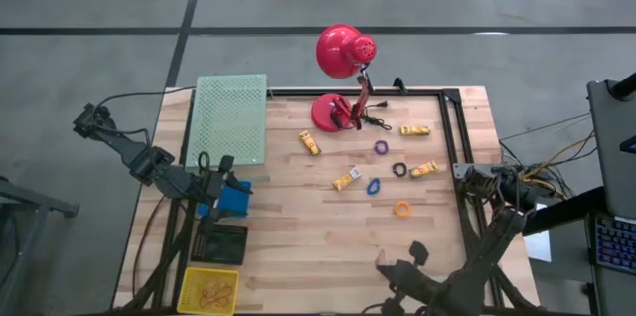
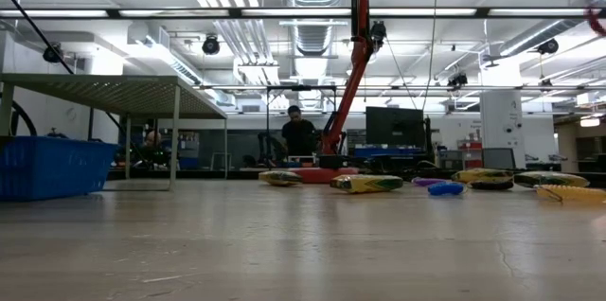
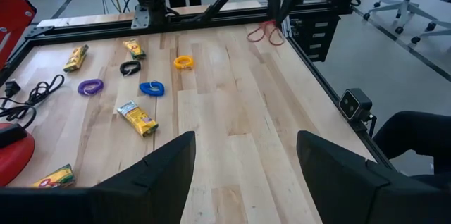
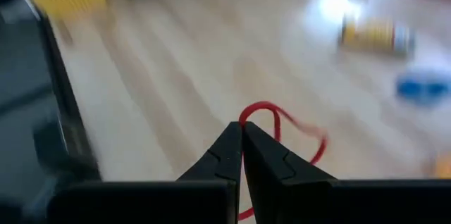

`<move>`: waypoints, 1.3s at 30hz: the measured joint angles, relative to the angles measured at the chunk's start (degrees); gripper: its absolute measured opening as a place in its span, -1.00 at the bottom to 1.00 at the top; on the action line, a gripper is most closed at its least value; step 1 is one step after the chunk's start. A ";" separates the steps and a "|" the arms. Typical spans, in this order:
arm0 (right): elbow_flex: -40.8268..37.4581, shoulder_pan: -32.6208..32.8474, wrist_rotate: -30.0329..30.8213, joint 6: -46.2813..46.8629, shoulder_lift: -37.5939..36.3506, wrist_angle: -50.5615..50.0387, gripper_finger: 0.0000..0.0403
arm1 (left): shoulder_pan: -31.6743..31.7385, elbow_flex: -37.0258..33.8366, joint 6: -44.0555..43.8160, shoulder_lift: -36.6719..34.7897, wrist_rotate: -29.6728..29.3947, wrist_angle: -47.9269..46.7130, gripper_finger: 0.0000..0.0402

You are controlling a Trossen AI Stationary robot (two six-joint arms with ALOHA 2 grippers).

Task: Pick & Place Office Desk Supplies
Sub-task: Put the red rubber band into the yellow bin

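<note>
- A thin red rubber band (image 4: 282,134) is pinched between the closed fingers of the right gripper (image 4: 242,136); its loop sticks out past the fingertips, above the bare wood.
- From the left wrist view the same band (image 3: 266,34) dangles under the right arm at the table's near edge.
- The other supplies lie loose right of the table's (image 1: 298,227) middle: yellow pieces (image 1: 347,179), a purple ring (image 1: 381,147), a black ring (image 1: 399,169), a blue ring (image 1: 374,186) and an orange ring (image 1: 401,208).
- In the right wrist view those items are blurred blobs, hard to tell apart.
- From overhead the band itself is too small to make out against the dark right arm.
- The low view shows only flattened edges of the pieces, and neither gripper.
- The left gripper (image 3: 243,171) waits at the left side by a blue bin (image 1: 234,200), fingers wide apart and holding nothing.
- A yellow basket (image 1: 209,289) sits at the near left corner, its near edge cut off.
- The red desk lamp (image 1: 340,78) stands at the far edge.
</note>
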 joint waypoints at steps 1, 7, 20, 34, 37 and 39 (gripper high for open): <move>-0.05 -0.22 3.61 -1.94 0.00 1.35 -0.96 | 0.01 0.00 0.00 -0.01 0.00 0.02 0.26; -0.86 -2.96 16.48 -18.54 0.02 12.77 -0.96 | 0.00 0.00 0.02 -0.01 0.00 0.01 0.26; -4.58 -14.26 4.79 -61.73 1.09 56.79 -0.96 | 0.01 0.00 0.00 -0.01 0.01 0.01 0.26; -4.58 -20.87 -5.39 -77.32 10.68 75.48 -0.96 | 0.02 0.00 0.00 0.00 0.02 -0.01 0.26; -4.58 -21.44 -6.41 -81.49 13.43 81.63 -0.96 | 0.00 0.01 0.00 -0.01 0.02 0.00 0.26; -4.58 -21.68 -8.37 -83.85 15.12 86.51 -0.96 | 0.00 0.00 0.00 -0.02 0.00 0.00 0.26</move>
